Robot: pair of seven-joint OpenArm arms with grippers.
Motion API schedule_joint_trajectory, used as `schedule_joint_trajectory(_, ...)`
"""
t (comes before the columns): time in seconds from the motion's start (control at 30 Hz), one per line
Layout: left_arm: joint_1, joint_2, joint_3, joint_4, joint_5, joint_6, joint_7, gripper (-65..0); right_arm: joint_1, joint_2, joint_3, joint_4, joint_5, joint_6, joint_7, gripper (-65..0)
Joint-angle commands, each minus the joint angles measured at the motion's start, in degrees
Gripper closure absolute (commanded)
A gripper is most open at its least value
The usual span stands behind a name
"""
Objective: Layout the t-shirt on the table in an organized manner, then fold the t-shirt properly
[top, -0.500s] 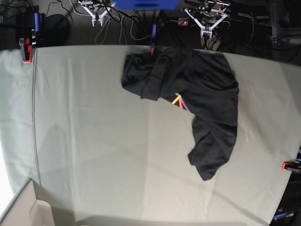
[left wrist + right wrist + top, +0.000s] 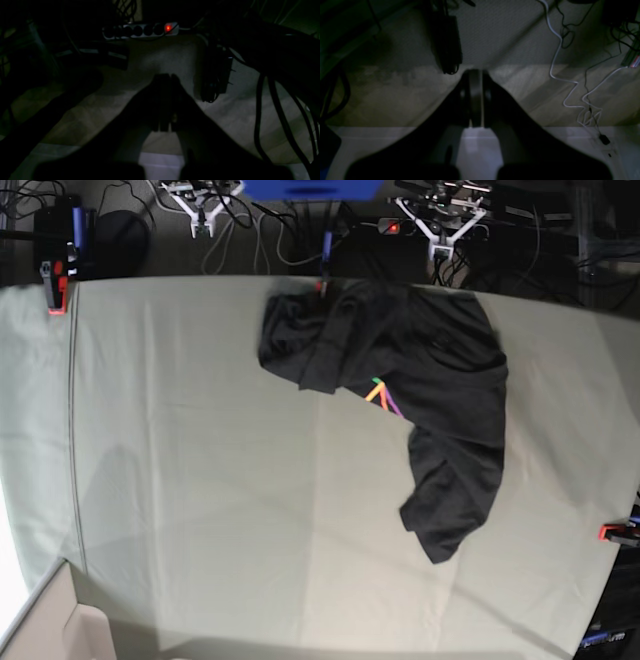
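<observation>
One t-shirt (image 2: 420,395) crumpled | one table (image 2: 200,480) | left gripper (image 2: 437,248) pressed together | right gripper (image 2: 203,225) pressed together

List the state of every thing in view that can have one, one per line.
t-shirt: crumpled, unfolded, lying by the table's far edge.
table: draped in pale cloth, clamped at its edges.
left gripper: shut, holding nothing, beyond the table.
right gripper: shut, holding nothing, beyond the table.
power strip: switch lit red.
</observation>
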Motion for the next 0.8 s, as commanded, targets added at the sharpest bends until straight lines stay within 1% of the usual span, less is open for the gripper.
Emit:
schedule_joint_trajectory(0.0,0.14,-0.23,0.06,0.13,0.36,-0.01,-0.07,-0.2,-0.26,0.15,0.1,0.14,0.28,0.52,0.25,0.0)
schedule_joint_trajectory(0.77,1.64,-0.23,0.06,0.31,0.01,-0.01,-0.07,-0.2,-0.35,0.15,0.36,0.14,0.28,0.52,0.34,0.0)
